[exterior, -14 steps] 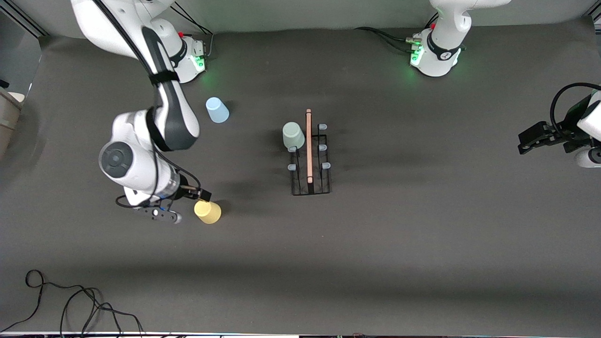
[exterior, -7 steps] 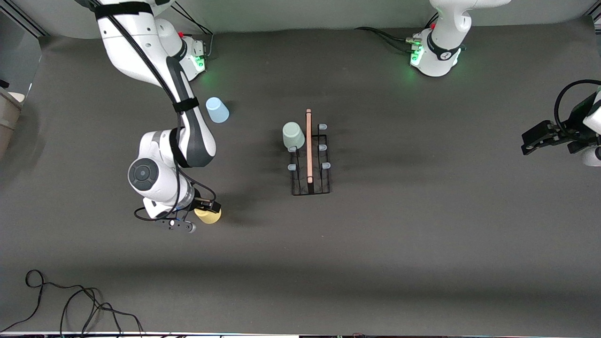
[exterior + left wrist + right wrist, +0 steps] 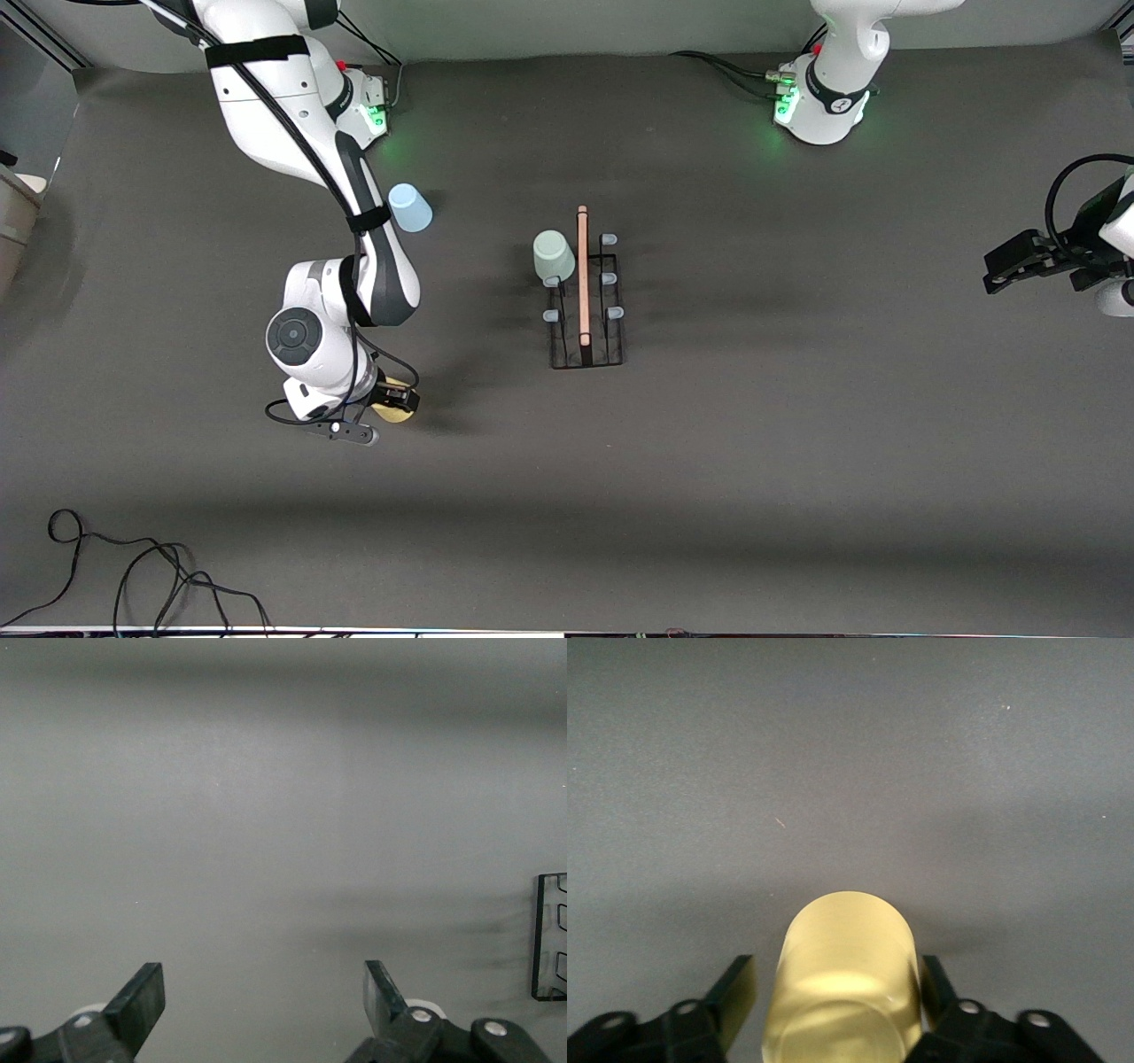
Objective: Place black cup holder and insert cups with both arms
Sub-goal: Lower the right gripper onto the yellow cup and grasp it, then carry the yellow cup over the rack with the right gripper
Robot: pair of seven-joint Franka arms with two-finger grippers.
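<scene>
Straddling the upside-down yellow cup (image 3: 840, 979) with the right gripper (image 3: 392, 399), fingers (image 3: 735, 997) wide either side, not touching. Sitting mid-table: black cup holder (image 3: 586, 301), pale green cup (image 3: 554, 256) on one peg. Waiting with the left gripper (image 3: 264, 1010) spread wide, holding nothing.

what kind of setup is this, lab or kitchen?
Most likely a robotics lab bench: two white arms on green-lit bases, a plain dark grey table, and loose cables. The only household items are the black cup holder and plastic cups.
</scene>
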